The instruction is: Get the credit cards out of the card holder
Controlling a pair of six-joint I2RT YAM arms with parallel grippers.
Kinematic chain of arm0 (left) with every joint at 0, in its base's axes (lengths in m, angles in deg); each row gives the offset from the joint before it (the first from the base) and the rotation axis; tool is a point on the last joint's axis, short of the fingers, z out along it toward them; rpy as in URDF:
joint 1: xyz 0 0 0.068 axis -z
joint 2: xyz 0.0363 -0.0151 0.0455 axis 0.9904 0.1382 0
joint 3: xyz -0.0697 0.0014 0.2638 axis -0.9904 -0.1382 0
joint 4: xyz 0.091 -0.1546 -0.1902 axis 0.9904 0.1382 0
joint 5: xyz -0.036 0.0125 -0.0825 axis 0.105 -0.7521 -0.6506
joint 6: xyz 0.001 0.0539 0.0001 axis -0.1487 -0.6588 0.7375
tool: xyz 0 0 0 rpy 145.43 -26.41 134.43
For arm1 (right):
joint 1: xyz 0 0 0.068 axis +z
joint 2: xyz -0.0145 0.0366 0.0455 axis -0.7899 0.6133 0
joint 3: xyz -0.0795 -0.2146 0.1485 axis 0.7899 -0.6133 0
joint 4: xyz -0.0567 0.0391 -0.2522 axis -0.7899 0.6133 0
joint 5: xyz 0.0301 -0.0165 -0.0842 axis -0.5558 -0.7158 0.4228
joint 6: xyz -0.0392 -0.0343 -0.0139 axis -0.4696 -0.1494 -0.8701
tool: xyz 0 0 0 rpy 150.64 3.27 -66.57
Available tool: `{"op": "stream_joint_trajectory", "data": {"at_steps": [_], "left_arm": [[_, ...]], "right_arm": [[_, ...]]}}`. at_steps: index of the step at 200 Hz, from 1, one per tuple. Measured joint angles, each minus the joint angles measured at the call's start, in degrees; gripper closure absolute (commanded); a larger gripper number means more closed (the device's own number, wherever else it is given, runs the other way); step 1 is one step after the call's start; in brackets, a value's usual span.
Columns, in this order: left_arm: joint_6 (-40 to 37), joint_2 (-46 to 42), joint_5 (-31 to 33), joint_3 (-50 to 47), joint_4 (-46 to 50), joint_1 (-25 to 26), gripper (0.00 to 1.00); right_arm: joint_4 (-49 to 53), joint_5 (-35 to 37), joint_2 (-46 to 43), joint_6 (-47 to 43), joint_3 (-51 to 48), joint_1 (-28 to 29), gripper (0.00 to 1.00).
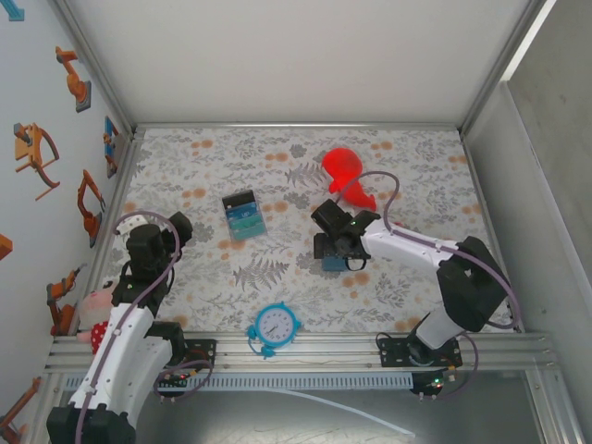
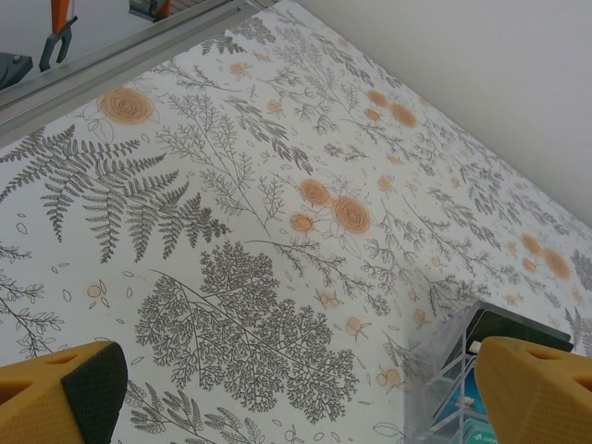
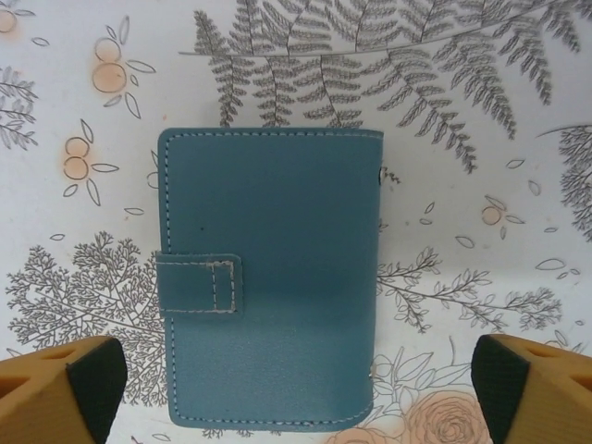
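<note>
Standing by the near rail, noting the layout from big to small.

Table [image 1: 194, 162]: floral cloth, walled in on three sides.

Right arm [image 1: 416, 248]: reaches in toward mid-table. Left arm [image 1: 120, 333]: folded back on its own side, well apart from the work.

Red plastic piece [image 1: 347, 171]: far side, just beyond the right wrist. Blue clock [image 1: 276, 326]: near edge, centre. Striped case [image 1: 243, 215]: left of centre, untouched.

Card holder [image 3: 268, 277]: flat on the cloth directly under the right wrist, a blue corner showing below it from overhead [image 1: 329, 264]. It is folded shut, with the strap tab [image 3: 199, 287] wrapped round from one long edge onto the front face.

Right gripper [image 3: 298, 393]: released, fingers spread wide, one on each side of the holder's near end, touching nothing. Left gripper [image 2: 301, 398]: likewise spread wide over bare cloth, nothing between the fingers.

Handling, my judgement: light and thin, soft stitched cover that will flex, stiffer through the middle if cards are inside. It lies flush, so the edges offer little to pinch. The smooth face may skate on the cloth if pushed from one side only.

Best hold looks like the strap's free end on the front face, lifted to undo it. A pinch across the two long edges would lift the whole wallet. Once it is open, one claw should pin the spine side while the other draws the cards.
</note>
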Motion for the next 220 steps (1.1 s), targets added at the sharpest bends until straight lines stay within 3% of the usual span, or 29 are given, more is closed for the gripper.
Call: {"op": "stream_joint_trajectory", "data": {"at_steps": [86, 119, 161, 220], "left_arm": [[0.0, 0.6, -0.9, 0.0, -0.4, 0.0, 0.03], [0.1, 1.0, -0.9, 0.0, -0.4, 0.0, 0.03], [0.3, 1.6, -0.9, 0.0, -0.3, 0.0, 0.03], [1.0, 2.2, -1.6, 0.6, -0.2, 0.0, 0.03]], "right_arm": [[-1.6, -4.0, 7.3, -1.2, 1.1, -0.1, 0.01], [-3.7, -5.8, 8.1, -1.5, 0.9, -0.9, 0.05], [-5.2, -6.1, 8.1, -2.3, -0.5, -1.9, 0.13], [-6.4, -6.2, 7.4, -4.2, -1.9, -1.9, 0.34]]}}
